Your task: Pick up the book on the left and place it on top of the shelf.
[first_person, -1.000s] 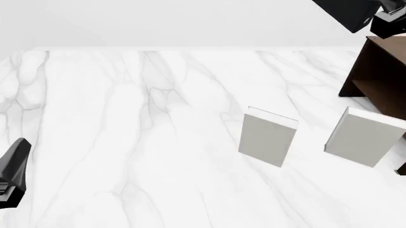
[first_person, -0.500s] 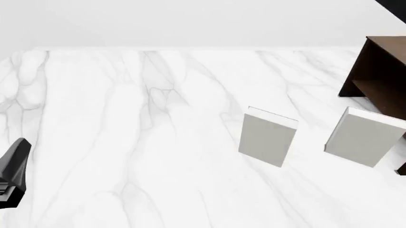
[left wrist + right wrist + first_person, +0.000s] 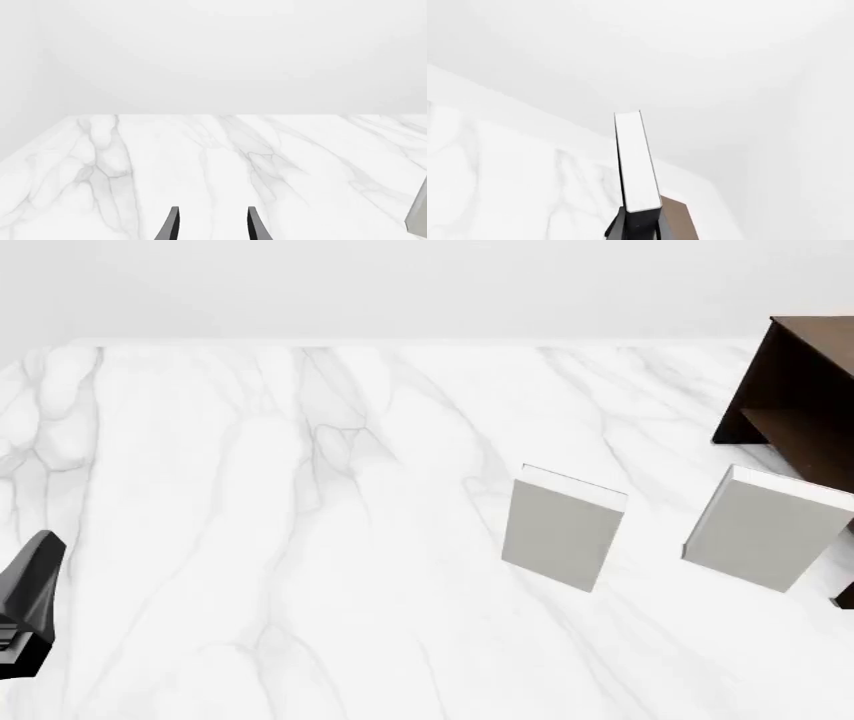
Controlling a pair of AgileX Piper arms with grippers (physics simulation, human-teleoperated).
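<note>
On the marble table (image 3: 267, 540), two grey books (image 3: 563, 527) stand left of the shelf (image 3: 798, 400); right gripper (image 3: 635, 227) clamps the book (image 3: 635, 160).

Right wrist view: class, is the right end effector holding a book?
Yes: the book stands edge-on, gripped at its base by the right end effector.

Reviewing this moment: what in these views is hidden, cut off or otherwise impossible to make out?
- Shelf: front view's right edge cuts it; its top barely shows.
- Right gripper: outside the front view; in its wrist view the book hides its fingertips.
- Left gripper: cut by both views' edges.
- Pale book: a sliver at the left wrist view's edge.
</note>
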